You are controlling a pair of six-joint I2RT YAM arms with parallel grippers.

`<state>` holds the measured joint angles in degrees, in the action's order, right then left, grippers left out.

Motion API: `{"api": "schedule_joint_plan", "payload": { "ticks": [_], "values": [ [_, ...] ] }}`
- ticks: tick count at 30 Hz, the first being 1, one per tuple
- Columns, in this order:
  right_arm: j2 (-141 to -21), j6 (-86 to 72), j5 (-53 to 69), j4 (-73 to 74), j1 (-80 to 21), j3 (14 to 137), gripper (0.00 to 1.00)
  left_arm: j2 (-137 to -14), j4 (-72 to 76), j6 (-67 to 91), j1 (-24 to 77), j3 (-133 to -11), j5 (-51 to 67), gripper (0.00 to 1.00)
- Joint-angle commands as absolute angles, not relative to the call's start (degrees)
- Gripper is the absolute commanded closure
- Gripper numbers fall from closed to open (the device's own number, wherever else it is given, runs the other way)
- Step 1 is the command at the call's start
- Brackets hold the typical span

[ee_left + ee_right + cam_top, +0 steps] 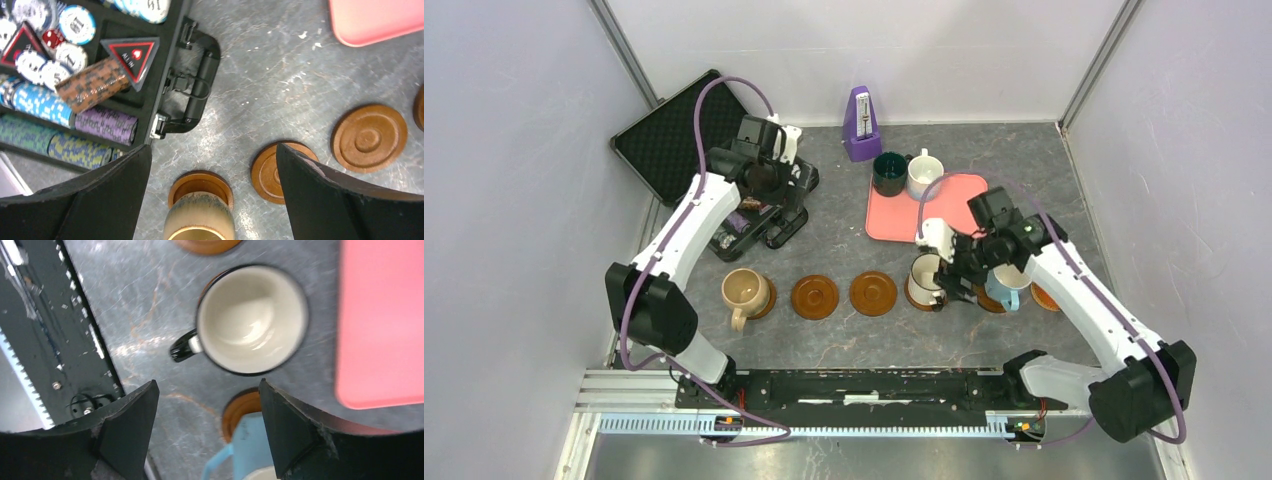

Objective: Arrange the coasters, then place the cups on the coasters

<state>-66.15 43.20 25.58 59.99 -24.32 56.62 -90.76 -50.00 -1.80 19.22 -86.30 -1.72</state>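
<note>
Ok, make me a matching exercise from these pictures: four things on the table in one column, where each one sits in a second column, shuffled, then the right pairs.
Things
1. tan mug
2. dark green mug
3. light blue mug
4. purple metronome

Places
A. on a coaster beneath the right gripper
B. behind the pink tray, not on it
C. on the leftmost coaster
D. at the pink tray's back edge, beside the white mug

Pairs: 1-C, 2-D, 3-A, 4-B
</note>
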Motion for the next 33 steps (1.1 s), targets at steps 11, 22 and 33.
{"api": "schedule_joint_plan", "payload": {
  "ticks": [11, 22, 33],
  "values": [
    [-96.3, 19.0, 22.4, 40.0, -10.1, 98.3, 0.18, -92.3, -51.3, -10.4, 19.0, -92.0, 8.1, 0.00],
    [-116.8, 7.4, 12.3, 27.5, -9.3, 114.0, 0.22, -92.4, -50.1, -9.6, 18.3, -91.7, 5.0, 0.00],
    [-125.1, 3.6, 12.4, 19.5, -9.2, 116.1, 0.29, -92.9, -50.3, -10.1, 17.7, -92.4, 1.9, 0.00]
  ]
}}
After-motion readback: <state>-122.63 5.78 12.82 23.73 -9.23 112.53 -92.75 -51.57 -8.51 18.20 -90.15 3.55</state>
